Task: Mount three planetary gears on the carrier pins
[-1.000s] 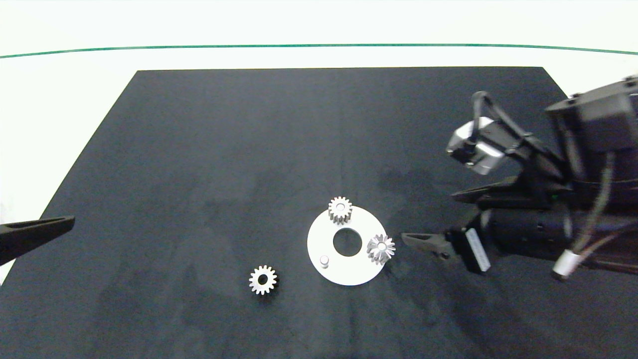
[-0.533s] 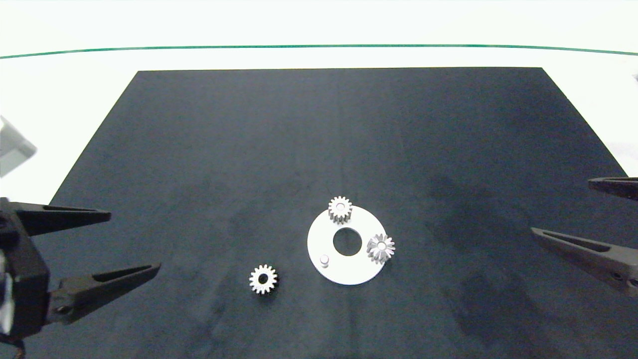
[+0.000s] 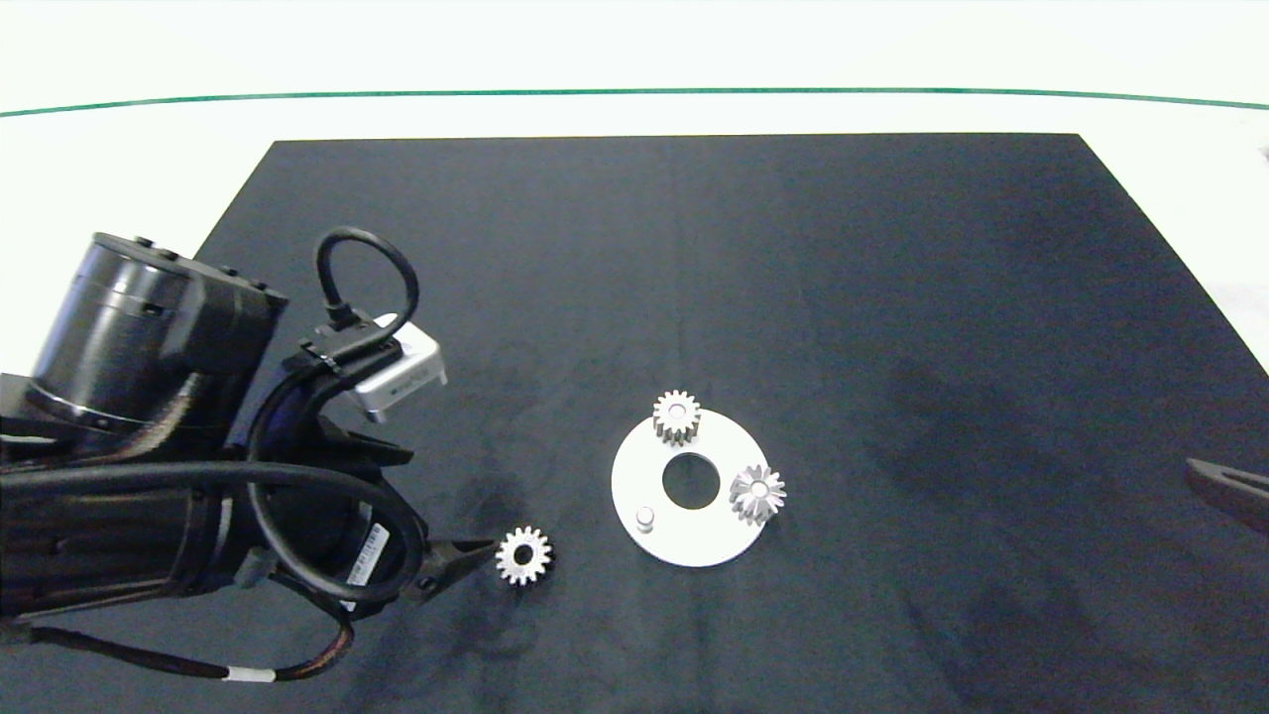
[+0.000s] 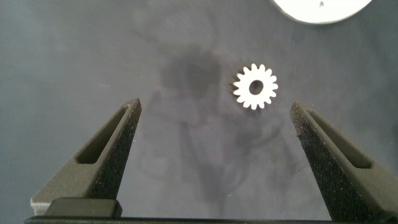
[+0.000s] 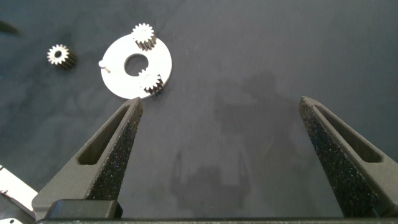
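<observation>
Left gripper (image 4: 214, 115) reaches in from nine o'clock and hangs low over the mat (image 3: 694, 248), its fingers (image 4: 112, 146) spread wide with nothing between them; in the head view one fingertip lies just beside the loose gear (image 3: 522, 555), on its nine o'clock side, and whether it touches cannot be told. In the left wrist view that gear (image 4: 255, 86) lies flat on the mat ahead of the open jaws, nearer one finger than the other. Right gripper (image 5: 221, 115) sits far out at three o'clock, only a fingertip (image 3: 1229, 488) showing at the head view's edge, its fingers also wide apart and empty, well away from the parts. On the black mat, which covers most of the white table (image 3: 119, 169), rests the white disc (image 3: 684, 545) with its large centre hole. Around the disc, one gear (image 3: 676, 416) sits on a pin at twelve o'clock, a second gear (image 3: 757, 493) sits on a pin at about four o'clock, and the third pin (image 3: 645, 518) stands bare at about eight o'clock. The loose gear lies off the disc toward eight o'clock, near but apart from its rim.
</observation>
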`<state>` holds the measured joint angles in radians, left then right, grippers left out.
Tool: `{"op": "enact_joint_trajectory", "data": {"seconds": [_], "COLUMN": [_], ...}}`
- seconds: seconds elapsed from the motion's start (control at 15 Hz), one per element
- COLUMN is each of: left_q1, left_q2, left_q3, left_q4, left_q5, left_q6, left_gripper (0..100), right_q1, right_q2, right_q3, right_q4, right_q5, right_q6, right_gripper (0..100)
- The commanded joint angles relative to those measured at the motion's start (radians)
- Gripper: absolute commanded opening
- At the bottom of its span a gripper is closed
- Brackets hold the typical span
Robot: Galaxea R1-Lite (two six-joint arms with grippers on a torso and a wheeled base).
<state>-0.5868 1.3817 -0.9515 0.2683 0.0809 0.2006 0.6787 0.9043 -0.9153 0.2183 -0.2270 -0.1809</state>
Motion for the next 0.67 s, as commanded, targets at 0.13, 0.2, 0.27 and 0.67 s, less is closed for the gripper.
{"op": "enact_joint_trajectory", "data": {"seconds": [0.13,0.2,0.27,0.67], "left_q1": [-0.071,-0.096,-0.142,-0.176], "left_q2": [0.077,0.076,0.074,0.125], "left_q3": [0.008,0.011,0.016,0.08], "left_q4": [0.002,0.002,0.0,-0.078], "left_q5": [0.0,0.002,0.004,0.057], "left_q6": [-0.043,-0.049,-0.053,-0.044], "left_gripper": [100,100,100,100], "right_q1": [0.001,0.001,0.002,0.038], "right_q2": [0.001,0.002,0.005,0.008], "right_q3": [0.001,0.001,0.003,0.009], "right_q4": [0.001,0.001,0.001,0.003], "right_q5": [-0.002,-0.002,-0.002,-0.002], "right_q6": [-0.005,-0.005,-0.006,-0.006], "right_gripper": [100,100,100,100]}}
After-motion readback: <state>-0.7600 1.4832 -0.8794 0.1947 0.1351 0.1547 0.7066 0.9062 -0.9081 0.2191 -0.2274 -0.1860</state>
